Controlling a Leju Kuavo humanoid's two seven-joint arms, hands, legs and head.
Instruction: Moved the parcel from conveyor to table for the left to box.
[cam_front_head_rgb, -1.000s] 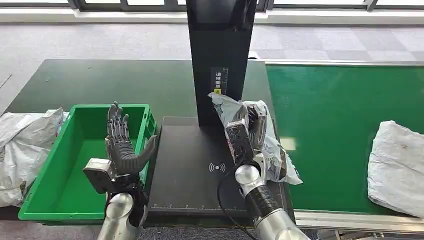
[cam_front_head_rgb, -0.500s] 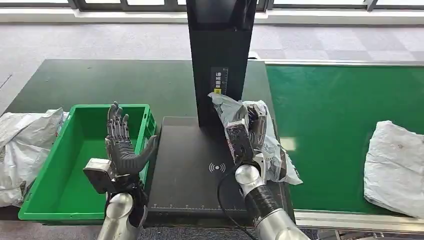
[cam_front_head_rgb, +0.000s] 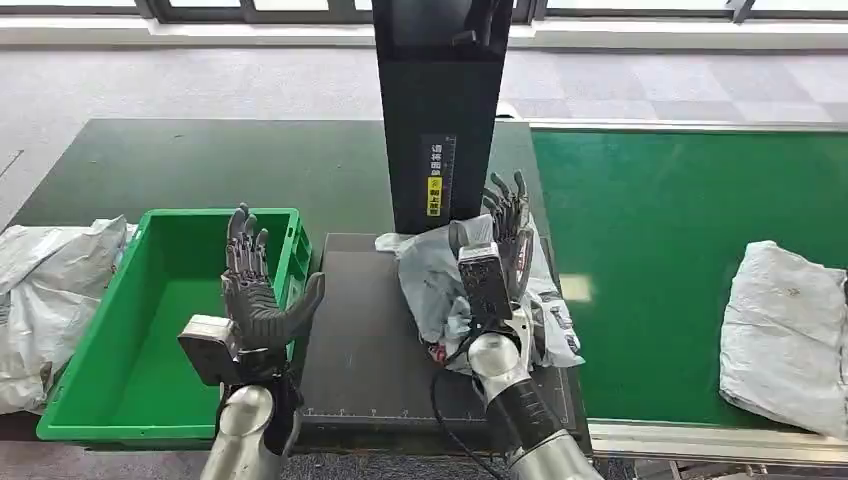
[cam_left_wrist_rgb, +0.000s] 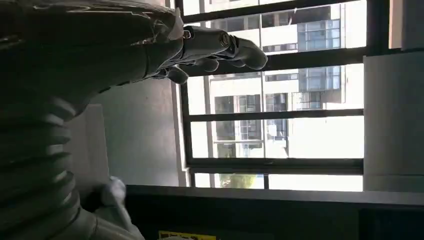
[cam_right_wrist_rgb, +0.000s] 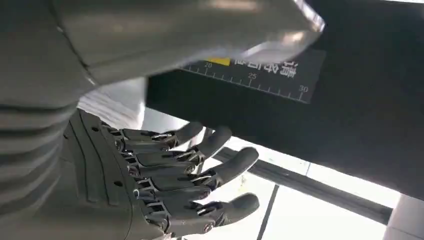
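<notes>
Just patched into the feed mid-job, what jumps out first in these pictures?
The crumpled grey parcel lies on the black scanner platform at the foot of the tall black column, with the right hand raised open just above it. The left hand is raised open over the bright green bin. Another grey parcel lies on the green conveyor to the right.
</notes>
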